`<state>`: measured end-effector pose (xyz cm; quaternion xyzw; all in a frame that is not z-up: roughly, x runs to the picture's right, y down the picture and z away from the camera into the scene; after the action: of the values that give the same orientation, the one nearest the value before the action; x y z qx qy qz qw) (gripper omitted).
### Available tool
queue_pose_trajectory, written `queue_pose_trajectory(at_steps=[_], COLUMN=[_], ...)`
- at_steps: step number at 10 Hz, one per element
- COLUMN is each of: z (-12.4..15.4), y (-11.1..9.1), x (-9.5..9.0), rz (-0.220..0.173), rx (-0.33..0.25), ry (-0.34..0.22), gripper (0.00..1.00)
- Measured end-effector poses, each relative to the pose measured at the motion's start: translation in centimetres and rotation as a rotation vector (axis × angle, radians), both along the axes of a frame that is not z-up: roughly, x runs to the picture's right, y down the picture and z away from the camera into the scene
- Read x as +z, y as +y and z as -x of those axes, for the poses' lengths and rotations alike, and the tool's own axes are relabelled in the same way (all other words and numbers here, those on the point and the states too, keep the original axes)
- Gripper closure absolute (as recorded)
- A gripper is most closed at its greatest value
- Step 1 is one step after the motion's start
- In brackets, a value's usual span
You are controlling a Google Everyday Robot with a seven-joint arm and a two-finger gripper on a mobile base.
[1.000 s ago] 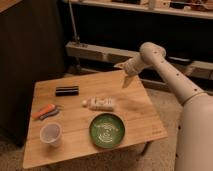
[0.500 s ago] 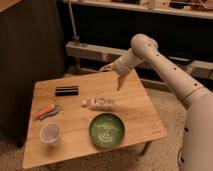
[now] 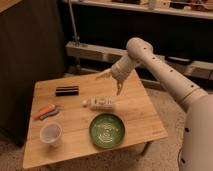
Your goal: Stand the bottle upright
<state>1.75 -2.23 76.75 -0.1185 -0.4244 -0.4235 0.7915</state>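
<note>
The bottle (image 3: 100,103) is small, whitish and translucent. It lies on its side near the middle of the wooden table (image 3: 140,112), with its cap pointing left. My gripper (image 3: 111,82) hangs well above and slightly behind the bottle, on the end of the white arm reaching in from the right. Its fingers (image 3: 119,90) are spread apart and point down, with nothing between them.
A green plate (image 3: 107,131) sits just in front of the bottle. A translucent plastic cup (image 3: 50,134) stands at the front left. An orange and grey tool (image 3: 45,111) lies at the left edge, and a black bar (image 3: 66,91) lies at the back left. Dark shelving stands behind the table.
The arm has swung left from the table's back right edge, and the gripper has come closer to the bottle. The bottle and the other objects have not moved.
</note>
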Motion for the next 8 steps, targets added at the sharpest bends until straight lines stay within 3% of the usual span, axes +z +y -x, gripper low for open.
queue_pose_trajectory(at_steps=[2,3,4,6,8], z=[0.3,0.8,1.2,1.8,2.0], y=[1.1,2.6,4.0,6.4,6.7], x=[-0.8,-1.9,-2.8,-4.1,-4.3], rz=[-0.114,-0.202,-0.253,-0.315,-0.323], rx=[-0.055,-0.121,-0.167,-0.262,-0.279], ry=[-0.049,-0.082,-0.097,-0.109,-0.111], gripper=[0.2,0.2,0.2,0.2,0.2])
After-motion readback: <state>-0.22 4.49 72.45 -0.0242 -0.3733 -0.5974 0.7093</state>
